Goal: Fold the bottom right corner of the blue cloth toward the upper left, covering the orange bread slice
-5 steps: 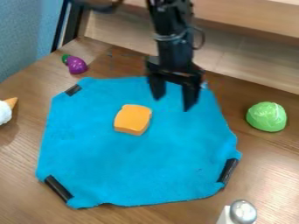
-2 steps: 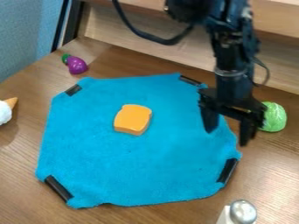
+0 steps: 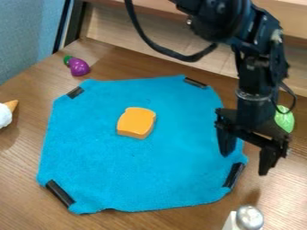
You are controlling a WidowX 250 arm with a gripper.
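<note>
Hanging splayed, one pincer (image 3: 244, 164) near one blue cloth (image 3: 126, 166) bearing four black strips (image 3: 60, 193) and one orange block (image 3: 137, 122).

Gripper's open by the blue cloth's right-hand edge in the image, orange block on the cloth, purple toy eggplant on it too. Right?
Not the eggplant: the camera view shows it on the wooden table, off the blue cloth. Open gripper and orange block are as you say.

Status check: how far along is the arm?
So far: blue cloth spread, orange block sitting on it. In progress: hand open and empty by the cloth's edge. Left: can't tell; purple toy and green toy lie off the cloth.
</note>
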